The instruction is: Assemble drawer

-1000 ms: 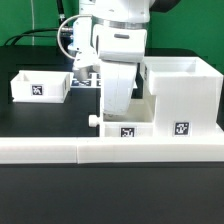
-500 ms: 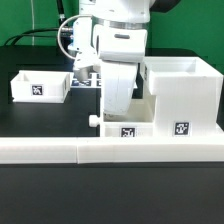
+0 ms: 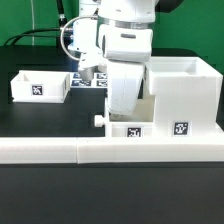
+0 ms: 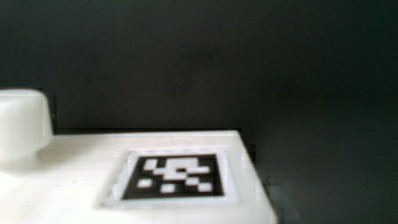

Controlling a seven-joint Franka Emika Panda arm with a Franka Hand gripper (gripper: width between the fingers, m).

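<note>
The big white housing [image 3: 185,95] with a tag stands at the exterior view's right. A small white tray [image 3: 128,130] with a tag and a round knob [image 3: 98,121] sits against the housing's left side. My gripper [image 3: 124,114] reaches down into this tray from above and holds its wall; the fingertips are hidden behind the tray and the hand. The wrist view shows the tray's tagged face [image 4: 178,175] and the knob [image 4: 22,120] close up, with no fingers in it. A second tagged tray [image 3: 38,87] stands apart at the left.
A long low white rail [image 3: 100,151] runs across the front, just before the tray and housing. The marker board [image 3: 97,81] lies behind the arm. The table is black, with dark cables at the back.
The arm has shifted toward the exterior view's right, and the held tray with its knob has slid right with it, closer into the housing. The left tray has not moved.
</note>
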